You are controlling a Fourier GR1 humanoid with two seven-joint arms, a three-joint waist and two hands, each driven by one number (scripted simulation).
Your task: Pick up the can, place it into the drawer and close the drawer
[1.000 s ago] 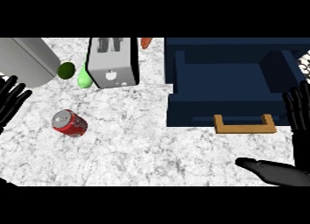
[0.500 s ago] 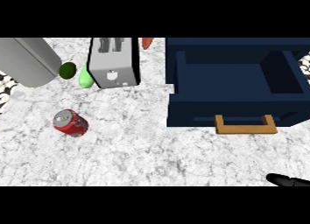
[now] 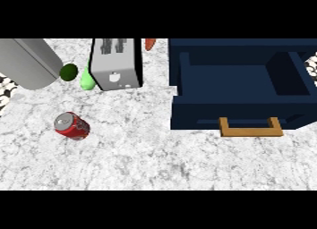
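Can stands upright, left on the counter, near of the toaster | drawer stands open at right, well apart from your can, handle on its near face | hands: neither shows, so you cannot tell their pose or state | open marble lies between can and drawer.

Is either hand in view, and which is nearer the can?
Cannot say left or right: neither hand shows in the head view. The can stands on the counter at the view's left, apart from the open drawer at right.
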